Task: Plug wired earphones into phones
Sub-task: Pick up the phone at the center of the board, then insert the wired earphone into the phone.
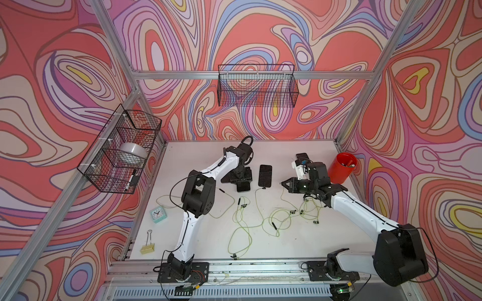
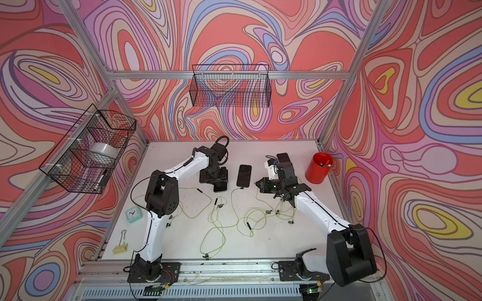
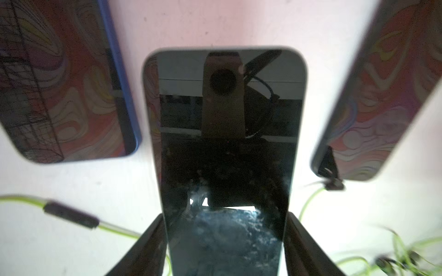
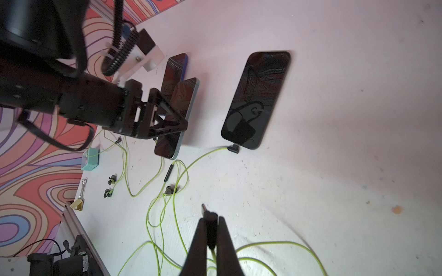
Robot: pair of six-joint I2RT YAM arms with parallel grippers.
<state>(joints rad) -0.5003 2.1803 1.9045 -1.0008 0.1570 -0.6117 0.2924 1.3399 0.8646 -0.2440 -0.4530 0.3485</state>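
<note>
My left gripper [image 3: 224,219] is shut on the long edges of a black phone [image 3: 222,143], seen in both top views [image 1: 243,186] [image 2: 220,187]. A blue-edged phone [image 3: 59,83] lies on one side of it. On the other side lies a phone [image 1: 265,176] with a yellow-green earphone's plug [image 1: 263,187] in its near end. My right gripper [image 4: 211,217] is shut on another earphone's dark plug [image 4: 211,227], whose metal tip points out ahead. It hovers right of the plugged phone [image 4: 257,100]. A further phone [image 1: 302,156] is partly hidden behind the right wrist.
Loose earphone cables [image 1: 242,221] with earbuds sprawl over the front half of the table. A red cup [image 1: 341,168] stands at the right edge. A teal clock [image 1: 157,214] and a binder clip [image 1: 148,247] lie front left. Wire baskets [image 1: 122,153] [image 1: 257,86] hang on the walls.
</note>
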